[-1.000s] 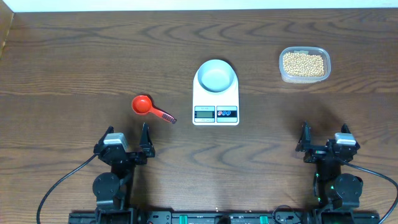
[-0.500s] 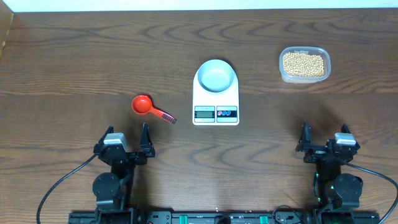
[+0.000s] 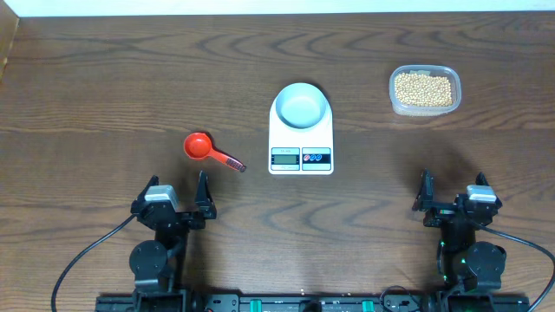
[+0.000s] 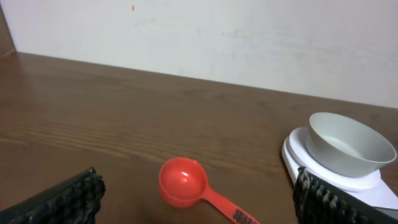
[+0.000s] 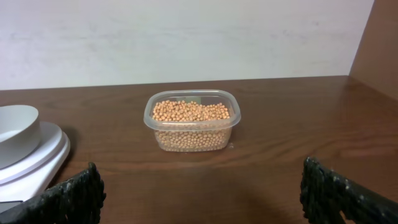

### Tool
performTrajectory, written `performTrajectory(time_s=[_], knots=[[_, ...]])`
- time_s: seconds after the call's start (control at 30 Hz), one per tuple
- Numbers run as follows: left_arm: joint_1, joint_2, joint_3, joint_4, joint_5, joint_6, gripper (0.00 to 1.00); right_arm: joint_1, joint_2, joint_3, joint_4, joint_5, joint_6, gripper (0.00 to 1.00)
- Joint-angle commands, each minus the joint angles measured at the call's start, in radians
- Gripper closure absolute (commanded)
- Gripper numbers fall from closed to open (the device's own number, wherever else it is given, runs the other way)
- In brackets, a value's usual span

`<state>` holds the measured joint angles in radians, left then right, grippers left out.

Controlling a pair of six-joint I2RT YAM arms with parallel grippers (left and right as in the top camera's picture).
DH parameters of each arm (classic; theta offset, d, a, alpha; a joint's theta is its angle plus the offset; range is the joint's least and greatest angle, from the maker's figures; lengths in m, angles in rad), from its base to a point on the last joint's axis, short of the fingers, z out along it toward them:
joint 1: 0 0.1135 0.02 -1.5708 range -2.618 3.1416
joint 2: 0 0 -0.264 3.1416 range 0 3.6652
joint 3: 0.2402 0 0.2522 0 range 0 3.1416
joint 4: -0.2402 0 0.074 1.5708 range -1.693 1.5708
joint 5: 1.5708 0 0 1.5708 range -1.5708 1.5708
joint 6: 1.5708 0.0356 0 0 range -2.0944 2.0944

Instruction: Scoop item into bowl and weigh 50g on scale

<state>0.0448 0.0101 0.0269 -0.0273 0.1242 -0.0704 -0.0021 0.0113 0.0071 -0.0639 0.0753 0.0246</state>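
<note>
Left tool (image 3: 173, 192) and right tool (image 3: 453, 192) both stand released, jaws spread wide and grasping nothing, high over the near edge of the surface (image 3: 104, 95), one toward each near corner.

Beans (image 3: 423, 88) fill a clear tub (image 3: 424, 112) that sits near the far right corner. The tub is ahead of the right tool and well apart from it. In the right wrist view it stands between the jaws and far beyond them.

At the middle of the surface lies the scale (image 3: 301, 139), with its display and two buttons turned to the near edge. The bowl (image 3: 301, 106) rests upright on its far half. The scale is between the two tools and ahead of both, touching neither.

A red scoop (image 3: 199, 146) lies just left of the scale, cup up, with its handle pointing at the scale's near left corner. It is ahead of the left tool, near it but apart. In the left wrist view it lies between the jaws and beyond them.

The surface is dark brown wood with a strong grain. A plain white wall (image 4: 249, 37) runs along its far edge, and brown panels (image 5: 382, 37) rise at the left and right edges.
</note>
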Motion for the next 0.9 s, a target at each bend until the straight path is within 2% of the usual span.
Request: performTrajectory(time_s=[0.0,0.33,0.4,0.5,0.57,0.77,0.87], knots=[[-0.001,-0.006,-0.023,0.034,-0.006,0.014,0.01,0.009,-0.005,-0.002,-0.005,-0.006,-0.006,0.01],[-0.001,-0.006,0.013,0.077,-0.039,-0.013,0.01,0.009,-0.005,-0.002,-0.005,-0.006,-0.006,0.01],[-0.001,-0.006,0.053,0.077,-0.040,-0.014,0.01,0.009,-0.005,-0.002,-0.005,-0.006,-0.006,0.07],[-0.001,0.001,0.098,0.070,-0.040,-0.019,0.01,0.009,-0.005,-0.002,-0.005,-0.006,-0.006,0.01],[-0.001,0.016,0.128,0.062,-0.040,-0.033,0.01,0.009,-0.005,-0.002,-0.005,-0.007,-0.006,0.01],[-0.001,0.164,0.290,-0.040,-0.050,-0.048,0.01,0.009,-0.005,-0.002,-0.005,-0.006,-0.006,0.01],[-0.001,0.272,0.385,-0.092,-0.097,-0.109,0.01,0.009,-0.005,-0.002,-0.005,-0.006,-0.006,0.01]])
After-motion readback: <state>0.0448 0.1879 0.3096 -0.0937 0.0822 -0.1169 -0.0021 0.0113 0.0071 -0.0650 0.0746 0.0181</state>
